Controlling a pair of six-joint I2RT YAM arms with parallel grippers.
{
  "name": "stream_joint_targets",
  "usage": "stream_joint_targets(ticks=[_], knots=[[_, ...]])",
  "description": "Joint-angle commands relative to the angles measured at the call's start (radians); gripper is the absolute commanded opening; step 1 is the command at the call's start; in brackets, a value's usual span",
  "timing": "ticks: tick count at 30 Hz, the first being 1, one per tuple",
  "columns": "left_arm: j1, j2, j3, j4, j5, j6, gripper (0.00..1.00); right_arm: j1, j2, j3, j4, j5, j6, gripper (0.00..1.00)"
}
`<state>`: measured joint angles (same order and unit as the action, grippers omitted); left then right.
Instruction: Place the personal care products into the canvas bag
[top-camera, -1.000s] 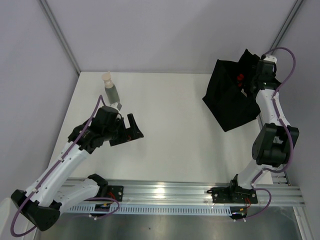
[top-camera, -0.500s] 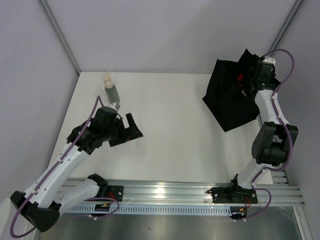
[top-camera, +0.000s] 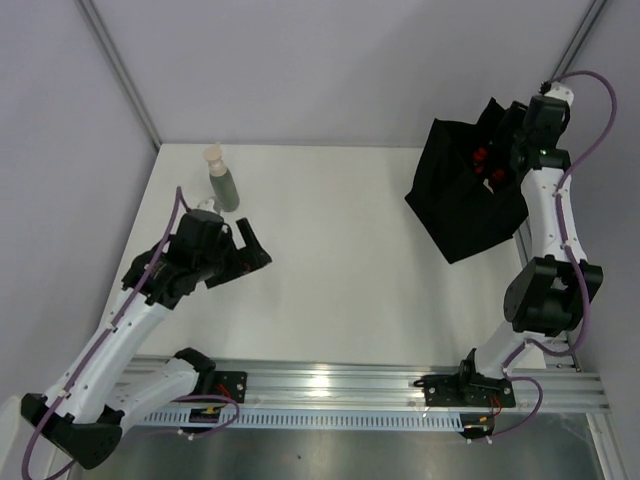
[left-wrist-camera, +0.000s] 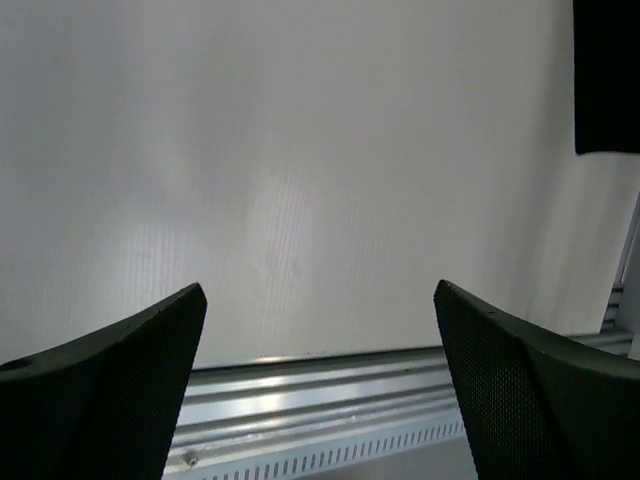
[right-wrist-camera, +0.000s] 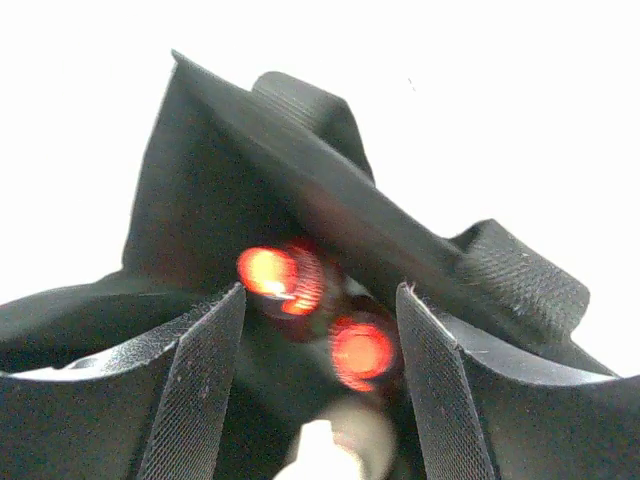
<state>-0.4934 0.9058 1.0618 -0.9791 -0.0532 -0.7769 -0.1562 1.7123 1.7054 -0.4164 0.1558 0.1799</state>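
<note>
The canvas bag (top-camera: 462, 205) stands at the table's right edge, black and floppy. My right gripper (top-camera: 503, 160) hovers over its mouth, open and holding nothing. Looking down past the right gripper (right-wrist-camera: 320, 295), I see two red caps (right-wrist-camera: 280, 280) (right-wrist-camera: 362, 350) and a pale cream bottle top (right-wrist-camera: 330, 450) inside the canvas bag (right-wrist-camera: 200, 210). A grey-green bottle with a cream cap (top-camera: 222, 181) stands upright at the far left of the table. My left gripper (top-camera: 250, 245) is just in front and to the right of it, wide open and empty. In the left wrist view the left gripper (left-wrist-camera: 318, 290) frames bare table and the aluminium rail.
The aluminium rail (top-camera: 330, 385) runs along the near edge. A grey wall and a slanted post (top-camera: 120, 75) bound the far left. The bag's corner (left-wrist-camera: 605, 80) shows top right in the left wrist view.
My right gripper has opened and lifted above the bag's mouth. My left arm has swung its gripper back and left, closer to the grey-green bottle.
</note>
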Motion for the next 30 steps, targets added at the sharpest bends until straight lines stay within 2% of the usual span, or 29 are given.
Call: stream_joint_targets(ticks=[1, 2, 3, 4, 7, 8, 11, 14, 18, 20, 25, 27, 30], knots=[[0.056, 0.039, 0.13, 0.062, -0.148, 0.048, 0.99, 0.087, -0.144, 0.099, 0.005, -0.082, 0.089, 0.65], [0.102, 0.06, 0.168, 0.088, -0.177, 0.053, 0.99, 0.127, -0.16, 0.093, 0.03, -0.09, 0.069, 0.66], [0.128, 0.086, 0.206, 0.103, -0.18, 0.067, 0.99, 0.235, -0.181, 0.091, 0.031, -0.04, 0.046, 0.65], [0.157, 0.112, 0.246, 0.114, -0.18, 0.068, 0.99, 0.288, -0.19, 0.089, 0.036, -0.009, -0.004, 0.66], [0.294, 0.227, 0.334, 0.144, -0.134, 0.08, 0.99, 0.453, -0.207, 0.079, 0.053, 0.041, -0.045, 0.67], [0.352, 0.287, 0.351, 0.146, -0.129, 0.083, 0.99, 0.484, -0.209, 0.08, 0.047, 0.031, -0.048, 0.67], [0.424, 0.402, 0.415, 0.201, -0.114, 0.111, 0.99, 0.582, -0.247, 0.057, 0.037, 0.028, -0.025, 0.67], [0.441, 0.505, 0.487, 0.244, -0.115, 0.174, 0.99, 0.639, -0.307, -0.021, 0.068, -0.008, -0.004, 0.67], [0.443, 0.718, 0.624, 0.212, -0.169, 0.249, 0.99, 0.667, -0.355, -0.085, 0.07, -0.015, 0.012, 0.67], [0.444, 0.774, 0.682, 0.212, -0.183, 0.293, 0.99, 0.67, -0.367, -0.101, 0.053, -0.019, 0.01, 0.67], [0.453, 0.921, 0.754, 0.27, -0.198, 0.378, 0.93, 0.67, -0.381, -0.122, 0.057, -0.029, -0.031, 0.68], [0.472, 0.949, 0.762, 0.284, -0.18, 0.384, 0.88, 0.67, -0.378, -0.124, 0.065, -0.028, -0.045, 0.68], [0.478, 0.966, 0.739, 0.39, -0.107, 0.447, 0.89, 0.67, -0.37, -0.121, 0.067, -0.029, -0.072, 0.69]])
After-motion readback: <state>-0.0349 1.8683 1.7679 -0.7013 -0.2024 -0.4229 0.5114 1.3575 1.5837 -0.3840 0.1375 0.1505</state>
